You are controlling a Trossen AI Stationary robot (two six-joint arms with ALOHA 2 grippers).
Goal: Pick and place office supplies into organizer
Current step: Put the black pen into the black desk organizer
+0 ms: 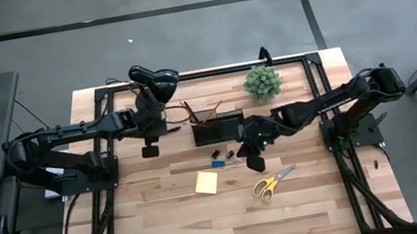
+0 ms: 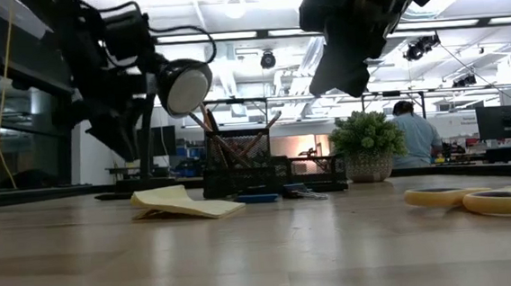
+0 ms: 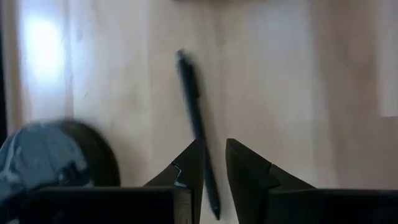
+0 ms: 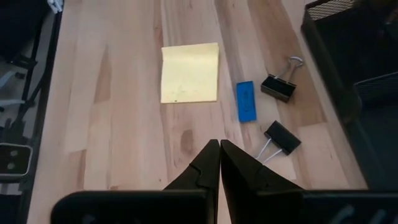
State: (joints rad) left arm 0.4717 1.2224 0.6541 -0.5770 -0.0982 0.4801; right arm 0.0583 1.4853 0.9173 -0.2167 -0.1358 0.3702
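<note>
The left gripper hangs over the bare wood at the black mesh organizer's nine o'clock, jaws slightly parted above a slim dark pen; they do not pinch it. The pen's long axis runs straight out ahead between the fingers. The right gripper, closed and empty, hovers near the black binder clips.

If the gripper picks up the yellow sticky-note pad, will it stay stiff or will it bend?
The pad would probably bend: in the low view its top sheets already curl up from the table. It looks thin and is likely light, so a push may slide it along the smooth wood instead of lifting it. Gripping an edge may take only a few sheets.
</note>
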